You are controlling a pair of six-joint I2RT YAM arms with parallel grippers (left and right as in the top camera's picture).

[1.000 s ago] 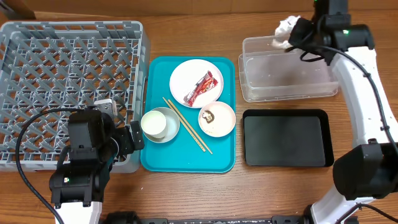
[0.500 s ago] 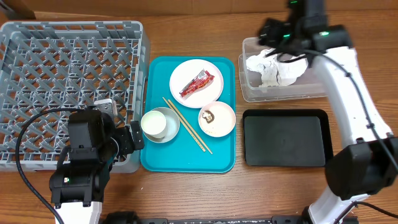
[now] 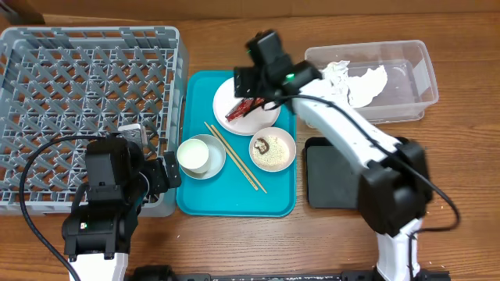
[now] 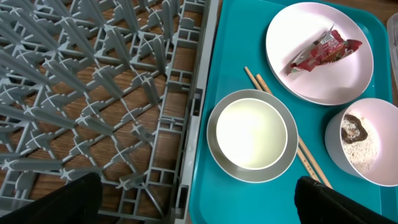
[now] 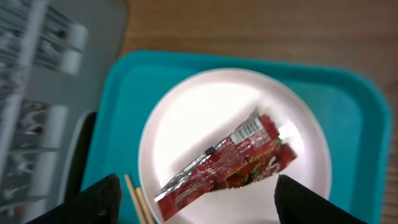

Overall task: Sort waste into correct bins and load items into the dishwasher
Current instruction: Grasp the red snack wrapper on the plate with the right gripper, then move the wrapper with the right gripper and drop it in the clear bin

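A: Two ways to spoil this grab, at a guess. Hovering with the right gripper [image 5: 198,182] spread wide and empty, straight above the wrapper [image 5: 227,165] on the plate [image 5: 186,112].

B: Crumpled, though, standing up a little off the plate. Still easy to close on nothing, or to scrape the fingertips [image 5: 93,202] along the glaze and shove the wrapper toward the rim.

A: Or to come down too hard and tip the plate on the teal tray [image 5: 121,112]. Worth descending slowly and pinching across the narrow middle, not the long way.

B: And afterwards? Could drop it into the wrong bin. Already got the napkin [image 3: 355,82] sitting in the tub [image 3: 406,78], with the black tray [image 3: 332,187] just in front, partly hidden under the right arm [image 3: 348,133].

A: Hard to say from here where to put a wrapper. Light, too: may flutter loose on the way across.

B: What about the left gripper [image 4: 199,183]?

A: Open as well, holding nothing, parked over the seam between rack [image 4: 93,93] and teal tray, near the cup [image 4: 252,134] nested in the metal bowl [image 4: 252,176]. No clash likely yet, but risks crowding the chopsticks [image 4: 309,160] and the pink bowl [image 4: 379,111] by reaching for that cup now.

B: So possibly spilling the rice [image 4: 364,152] and scrap [image 4: 356,127] onto the tray.

A: Exactly. Better left alone until done with the plate.
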